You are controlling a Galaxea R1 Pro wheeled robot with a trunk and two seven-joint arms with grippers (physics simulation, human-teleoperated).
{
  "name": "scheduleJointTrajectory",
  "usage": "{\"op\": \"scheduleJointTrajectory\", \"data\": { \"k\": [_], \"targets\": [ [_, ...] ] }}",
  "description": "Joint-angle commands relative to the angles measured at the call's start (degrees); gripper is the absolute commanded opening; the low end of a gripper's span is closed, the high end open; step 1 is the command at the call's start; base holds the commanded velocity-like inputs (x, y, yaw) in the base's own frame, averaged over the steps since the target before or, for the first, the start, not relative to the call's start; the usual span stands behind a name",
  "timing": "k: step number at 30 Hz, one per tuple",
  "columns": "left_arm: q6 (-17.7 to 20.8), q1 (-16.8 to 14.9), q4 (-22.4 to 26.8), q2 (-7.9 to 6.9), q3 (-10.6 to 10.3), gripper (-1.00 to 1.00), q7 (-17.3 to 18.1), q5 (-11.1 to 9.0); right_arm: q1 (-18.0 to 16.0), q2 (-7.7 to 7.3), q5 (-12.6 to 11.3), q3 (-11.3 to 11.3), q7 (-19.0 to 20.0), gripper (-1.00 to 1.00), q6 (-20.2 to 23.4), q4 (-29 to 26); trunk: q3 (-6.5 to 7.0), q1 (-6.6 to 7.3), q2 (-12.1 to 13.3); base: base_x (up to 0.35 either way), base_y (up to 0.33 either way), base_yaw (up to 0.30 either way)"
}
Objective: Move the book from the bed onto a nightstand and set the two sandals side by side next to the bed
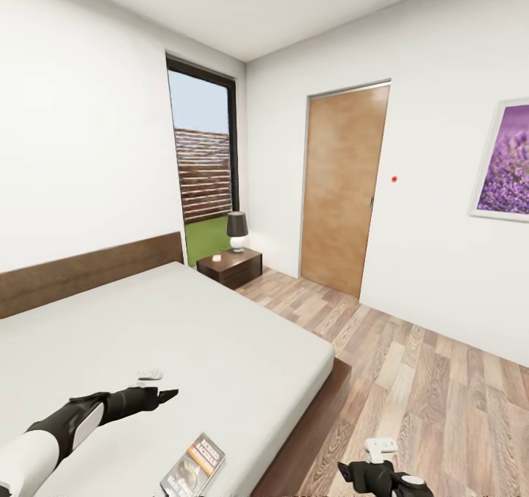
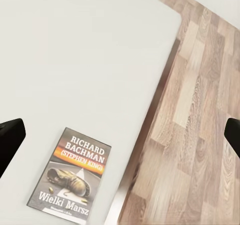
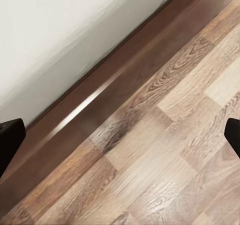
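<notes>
Under my left wrist camera, the book's (image 2: 70, 177) cover reads "RICHARD BACHMAN", "(STEPHEN KING)" on its orange band, and "Wielki Marsz" below.

Book (image 1: 194, 466) lies on bed (image 1: 184, 342) nr its foot-end edge; nightstand (image 1: 230, 266) w/ lamp (image 1: 236, 232) beside headboard (image 1: 88, 273) (far side), door (image 1: 344, 188) right of it.

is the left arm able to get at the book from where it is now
Probably yes. The left gripper hangs open over the bed, and the book lies flat near the mattress edge just below it, with nothing between them.
</notes>
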State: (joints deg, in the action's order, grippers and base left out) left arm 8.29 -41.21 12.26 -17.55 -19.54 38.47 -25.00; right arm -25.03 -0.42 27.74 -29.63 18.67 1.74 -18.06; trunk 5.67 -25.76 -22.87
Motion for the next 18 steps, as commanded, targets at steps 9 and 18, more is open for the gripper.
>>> {"op": "scheduleJointTrajectory", "data": {
  "k": [9,18],
  "targets": [
    [0.5,0.0,0.1,-0.06,-0.2,1.00,0.3,-0.6,0.0,-0.42,0.2,-0.9,0.5,1.00,0.4,-0.1,-0.83,-0.02,-0.1,0.000,0.000,0.000],
    [0.5,0.0,0.3,0.01,-0.3,1.00,0.4,-0.7,0.0,-0.95,0.1,-1.0,0.1,1.00,0.6,0.0,-1.67,-0.02,-0.1,0.000,0.000,0.000]
  ]
}}
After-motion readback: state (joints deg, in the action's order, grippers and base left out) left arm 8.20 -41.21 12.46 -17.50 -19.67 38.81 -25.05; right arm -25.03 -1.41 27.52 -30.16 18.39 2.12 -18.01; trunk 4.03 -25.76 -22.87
